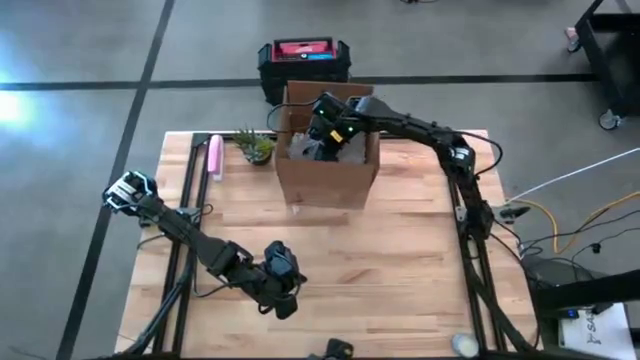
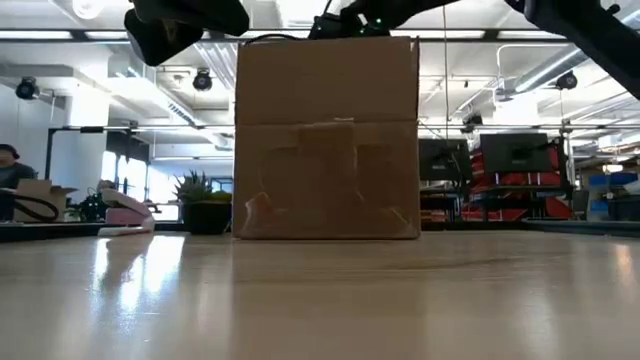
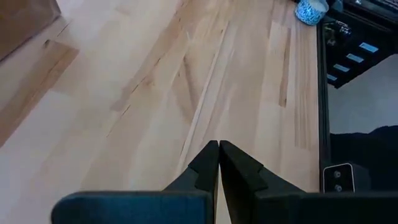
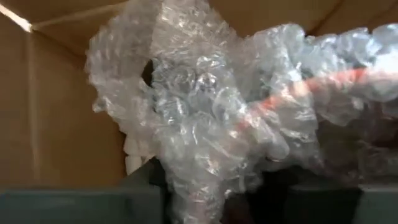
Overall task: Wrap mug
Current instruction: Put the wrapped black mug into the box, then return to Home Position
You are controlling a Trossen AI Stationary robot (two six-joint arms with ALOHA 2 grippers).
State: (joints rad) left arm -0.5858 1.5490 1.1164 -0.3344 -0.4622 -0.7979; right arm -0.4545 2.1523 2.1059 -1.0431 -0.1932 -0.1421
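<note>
An open cardboard box [image 1: 327, 165] stands at the middle of the table's far side. My right gripper [image 1: 322, 138] reaches down into it from above. It is shut on a crumpled bundle of clear bubble wrap [image 4: 205, 118] with a red stripe across it. The mug does not show, and the wrap hides whatever is inside it. My left gripper [image 3: 219, 152] hangs shut and empty over bare wood near the table's front edge, left of the middle [image 1: 283, 285]. My right gripper has a bunched part of the bubble wrap [image 4: 199, 186] between its two fingers, inside the box. It comes at the wrap from above, slanting in from the table's right. The wrap itself covers the fingertips, so how far back it reaches cannot be told.
A pink thing [image 1: 214, 155] and a small potted plant [image 1: 255, 146] sit left of the box. A small blue-and-white round thing [image 3: 309, 9] stands at the table's near right corner. On the floor behind the table is a black-and-red case [image 1: 304, 58]. Bare wood lies before the box.
</note>
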